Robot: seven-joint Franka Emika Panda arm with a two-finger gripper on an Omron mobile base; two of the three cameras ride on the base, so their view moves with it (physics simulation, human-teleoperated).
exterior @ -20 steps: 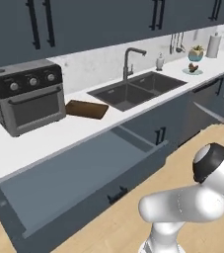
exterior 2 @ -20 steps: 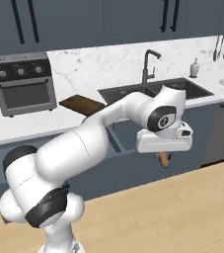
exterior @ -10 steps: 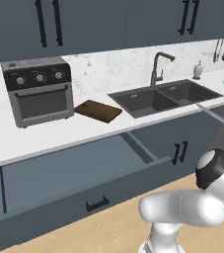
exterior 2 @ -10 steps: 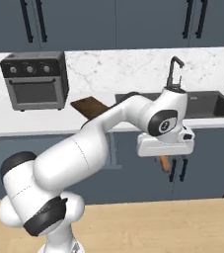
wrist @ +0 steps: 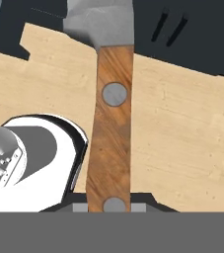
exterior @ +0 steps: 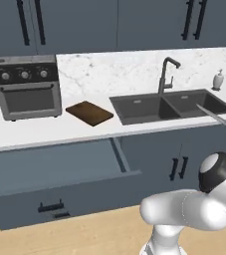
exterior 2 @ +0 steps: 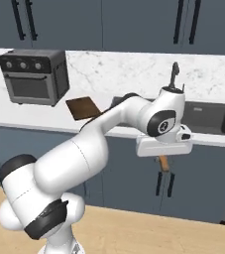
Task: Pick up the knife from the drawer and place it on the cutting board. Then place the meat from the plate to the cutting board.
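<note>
A grey boxy toaster oven [exterior: 26, 87] with three knobs stands on the white counter [exterior: 45, 130], left of the dark double sink [exterior: 167, 106] and its faucet [exterior: 166, 73].

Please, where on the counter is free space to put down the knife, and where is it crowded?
The cutting board is bare on top. Bare counter runs along the front edge, before the toaster oven and the board, up to the sink. The narrow strip between oven and board is tight. The gripper holds the knife in front of the sink cabinets.

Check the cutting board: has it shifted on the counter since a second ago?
No. The cutting board still lies just right of the toaster oven; only the camera moved.
</note>
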